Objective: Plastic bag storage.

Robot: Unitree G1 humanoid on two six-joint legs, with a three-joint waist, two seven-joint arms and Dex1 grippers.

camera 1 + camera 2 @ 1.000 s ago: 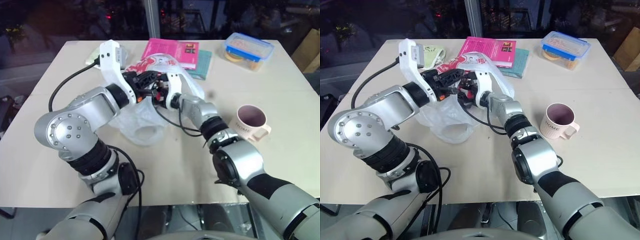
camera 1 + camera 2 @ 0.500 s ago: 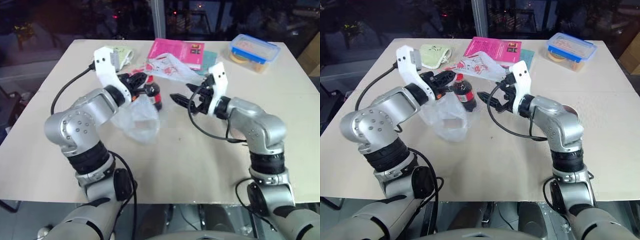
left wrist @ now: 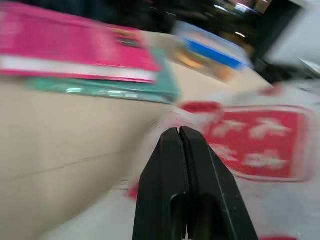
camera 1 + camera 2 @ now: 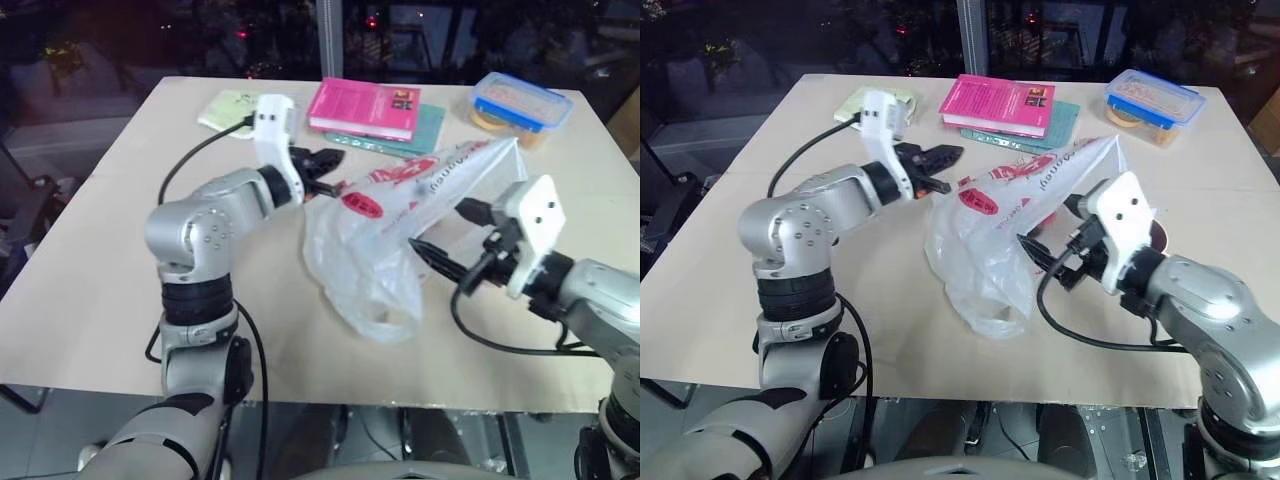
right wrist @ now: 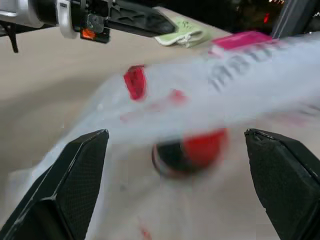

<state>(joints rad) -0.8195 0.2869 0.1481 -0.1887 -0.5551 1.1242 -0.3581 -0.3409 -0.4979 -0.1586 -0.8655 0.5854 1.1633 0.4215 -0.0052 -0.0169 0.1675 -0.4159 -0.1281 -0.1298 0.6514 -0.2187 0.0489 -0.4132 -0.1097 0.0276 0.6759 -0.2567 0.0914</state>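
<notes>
Bright tabletop, dark surroundings, wrist views perhaps motion-blurred

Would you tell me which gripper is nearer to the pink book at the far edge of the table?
Left. The left gripper sits just in front of the pink book; the right gripper is nearer the camera, beside the plastic bag.

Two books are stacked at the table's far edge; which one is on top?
The pink book is on top. The teal book lies under it, showing past its right and near edges. The pale green cloth lies apart to the left.
</notes>
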